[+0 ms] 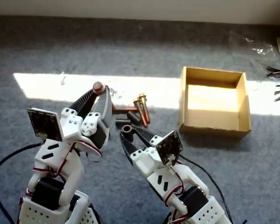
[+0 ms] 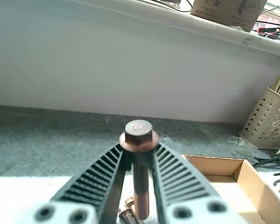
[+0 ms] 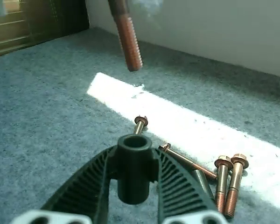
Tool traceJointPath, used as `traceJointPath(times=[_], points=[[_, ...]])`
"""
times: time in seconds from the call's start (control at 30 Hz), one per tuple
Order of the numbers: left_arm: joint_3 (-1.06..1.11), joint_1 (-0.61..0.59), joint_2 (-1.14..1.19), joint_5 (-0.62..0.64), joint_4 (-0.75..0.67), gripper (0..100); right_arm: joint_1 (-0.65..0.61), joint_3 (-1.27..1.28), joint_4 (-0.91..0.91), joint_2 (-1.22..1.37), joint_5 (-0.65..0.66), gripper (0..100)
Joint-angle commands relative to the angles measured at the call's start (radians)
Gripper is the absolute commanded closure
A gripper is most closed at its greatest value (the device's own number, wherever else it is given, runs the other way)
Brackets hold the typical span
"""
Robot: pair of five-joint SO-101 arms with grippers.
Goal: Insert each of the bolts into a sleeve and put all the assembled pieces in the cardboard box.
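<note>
The left claw [image 1: 97, 95] is closed narrowly on a copper-coloured bolt [image 1: 98, 87], gripped on the shank just under the flanged head, with the head standing proud of the fingertips and the threaded end hanging below. From the left wrist, the bolt [image 2: 139, 135] is seen pinched between the ribbed fingers of the left claw [image 2: 139, 154]. It is judged stiff, dense for its size and smooth on the shank, so a grip close under the flange is favoured against slipping. A faint stamp is seen on the head, but it cannot be read.

To the right, the right claw [image 1: 133, 137] is closed around the middle of a dark sleeve [image 1: 127, 132], held upright with its bore open at the top [image 3: 133, 144]. It is probably light, rigid plastic, prone to twisting if squeezed off-centre.

Beyond the right claw, loose bolts [image 1: 141, 109] and spare sleeves [image 1: 122, 122] lie on the counter [image 1: 60, 51]. Further right of both claws the cardboard box [image 1: 214, 122] stands open, no assembled piece being seen in it; no writing is seen on its walls.
</note>
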Motion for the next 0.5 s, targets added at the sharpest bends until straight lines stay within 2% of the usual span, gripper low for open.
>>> traceJointPath(times=[0.0, 0.17, 0.3, 0.47], points=[[0.002, 0.005, -0.016, 0.035, -0.021, 99, -0.010, 0.079, -0.022, -0.012, -0.011, 99.2], [0.002, 0.048, -0.016, 0.035, -0.020, 99, 0.007, 0.081, -0.021, -0.012, -0.003, 99.2], [-0.004, 0.136, -0.016, 0.032, 0.018, 99, 0.077, 0.082, -0.022, -0.012, 0.097, 99.2], [-0.002, 0.203, -0.016, -0.071, 0.074, 99, 0.091, 0.108, -0.025, -0.012, 0.115, 99.2]])
